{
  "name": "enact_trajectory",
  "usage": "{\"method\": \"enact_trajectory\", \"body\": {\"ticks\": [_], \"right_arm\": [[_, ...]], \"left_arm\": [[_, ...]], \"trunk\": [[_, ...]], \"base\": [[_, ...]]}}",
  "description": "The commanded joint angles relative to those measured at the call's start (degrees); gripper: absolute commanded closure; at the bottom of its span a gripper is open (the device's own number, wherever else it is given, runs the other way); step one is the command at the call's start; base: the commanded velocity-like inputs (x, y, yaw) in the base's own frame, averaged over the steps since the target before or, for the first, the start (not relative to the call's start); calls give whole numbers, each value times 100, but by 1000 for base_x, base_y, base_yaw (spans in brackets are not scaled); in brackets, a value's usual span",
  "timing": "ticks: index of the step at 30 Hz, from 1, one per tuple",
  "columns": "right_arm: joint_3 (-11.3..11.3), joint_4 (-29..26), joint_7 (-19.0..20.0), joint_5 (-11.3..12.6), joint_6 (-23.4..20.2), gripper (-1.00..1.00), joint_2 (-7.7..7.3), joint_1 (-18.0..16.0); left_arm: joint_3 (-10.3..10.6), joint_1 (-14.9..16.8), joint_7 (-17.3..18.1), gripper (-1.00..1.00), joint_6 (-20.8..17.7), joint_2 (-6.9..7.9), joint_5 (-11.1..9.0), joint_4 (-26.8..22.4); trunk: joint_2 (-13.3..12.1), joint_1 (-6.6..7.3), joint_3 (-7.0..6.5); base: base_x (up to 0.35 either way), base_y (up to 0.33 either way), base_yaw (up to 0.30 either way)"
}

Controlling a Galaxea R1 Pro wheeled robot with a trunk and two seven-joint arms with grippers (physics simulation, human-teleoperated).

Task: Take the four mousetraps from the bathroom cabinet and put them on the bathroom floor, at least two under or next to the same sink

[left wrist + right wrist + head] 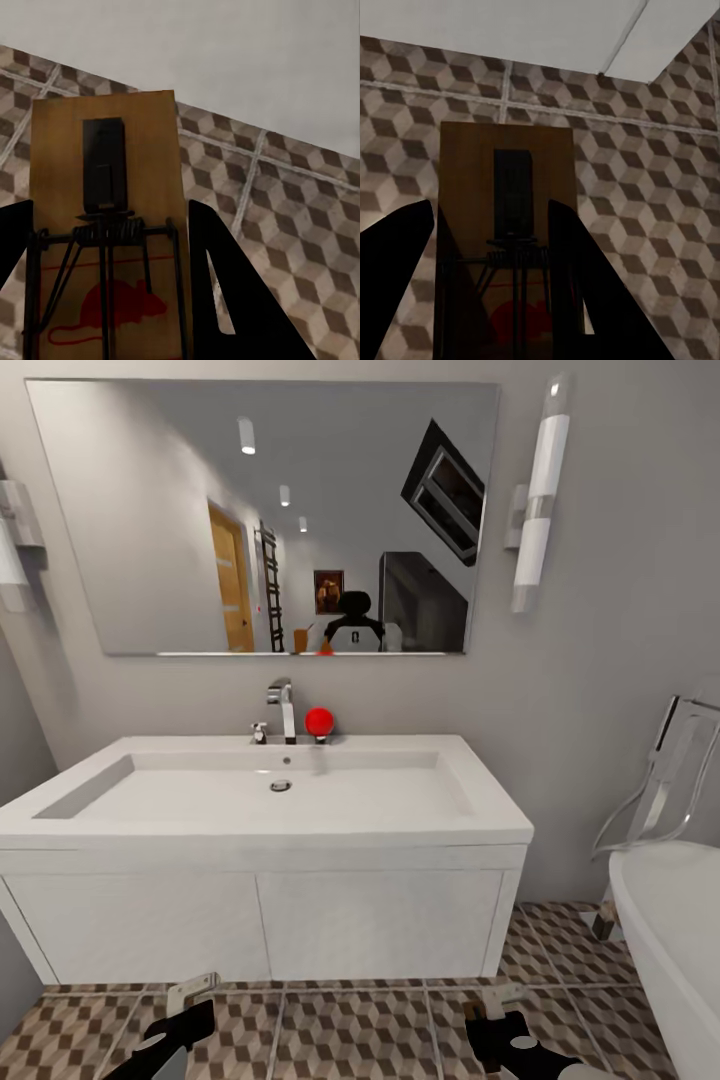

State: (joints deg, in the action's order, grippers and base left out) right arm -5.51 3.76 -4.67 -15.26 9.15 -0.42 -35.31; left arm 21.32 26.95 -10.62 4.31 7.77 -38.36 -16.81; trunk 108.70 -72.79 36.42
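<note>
Both arms carry a load. The left pincer (109, 300) is closed on a mousetrap (105, 217), its two dark fingers pressed against the long sides of the wooden board, the wire spring and red mouse print facing the wrist camera. The right pincer (491, 300) holds a second mousetrap (506, 225) the same way, this one in shadow. Both boards hang above the bathroom floor (350, 1030), not yet resting on the cube-pattern tiles. In the head view the left pincer (185, 1015) and the right pincer (495, 1020) sit low, just in front of the white vanity.

The sink (280, 790) is a wide white basin set in a counter (480, 800), with closed white doors below that end well above the tiles. That looks like the main risk: there is open space under the basin cabinet, but a trap pushed forward too high would likely strike the door fronts and could twist in the grip or slip. Releasing from this height could let a board bounce or land on edge, and one dropped too far back might not count as next to the sink.

A chrome tap (283, 710) and a red ball (319, 722) stand at the counter's rear edge, below a mirror (260, 510). A white tub rim (670, 920) crowds the right arm's side
</note>
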Motion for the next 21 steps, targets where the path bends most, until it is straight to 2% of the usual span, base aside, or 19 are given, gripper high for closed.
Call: {"method": "enact_trajectory", "body": {"ticks": [1, 21], "right_arm": [[-46, 28, -16, -53, 43, 100, -2, -11], [-46, 17, -4, -47, 49, 100, -2, -11]], "left_arm": [[49, 3, -30, 100, 15, 5, -31, -4], [48, 3, -30, 100, 17, -3, -31, 1]], "trunk": [[45, -22, 24], [847, -461, 384]], "base": [[7, 0, 0], [0, 0, 0]]}}
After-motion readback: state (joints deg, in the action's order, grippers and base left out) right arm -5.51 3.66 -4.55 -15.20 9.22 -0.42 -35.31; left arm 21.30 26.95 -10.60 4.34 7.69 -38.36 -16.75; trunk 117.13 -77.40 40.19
